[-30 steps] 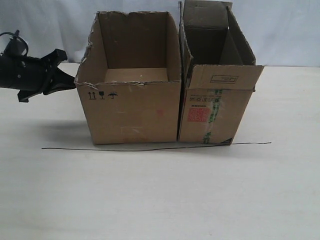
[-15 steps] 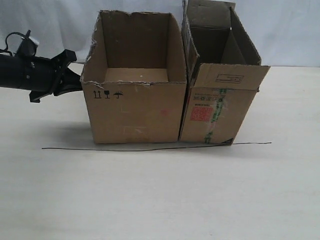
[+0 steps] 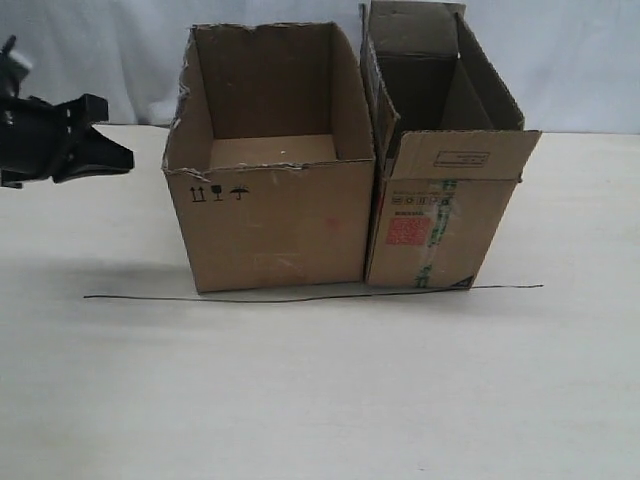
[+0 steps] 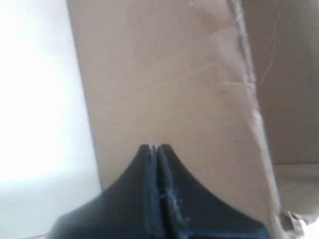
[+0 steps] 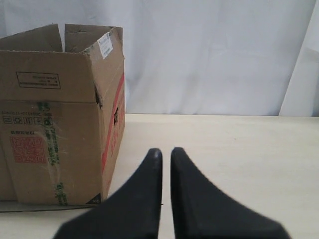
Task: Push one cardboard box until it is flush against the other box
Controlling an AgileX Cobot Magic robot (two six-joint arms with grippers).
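Note:
The wide, ragged-rimmed cardboard box (image 3: 270, 225) stands on the table with its right side against the other box (image 3: 430, 225), the taller carton with flaps and a red-orange label; no gap shows along their front faces. My left gripper (image 3: 122, 160) is shut and empty, hanging a short way left of the wide box, apart from it. In the left wrist view its shut tips (image 4: 153, 147) point at the box's plain side wall (image 4: 164, 84). The right gripper (image 5: 166, 152) is shut on nothing, well above the table to the right of the taller carton (image 5: 55, 124); the exterior view does not show it.
A thin black line (image 3: 300, 297) runs across the table just in front of both boxes. A white backdrop (image 3: 560, 60) closes the far side. Bare tabletop (image 3: 320, 400) lies in front of the line and to the right of the taller carton.
The left gripper first pressed on the wide box's left side and both boxes shifted slightly right. It has since drawn back to the left, off the box.

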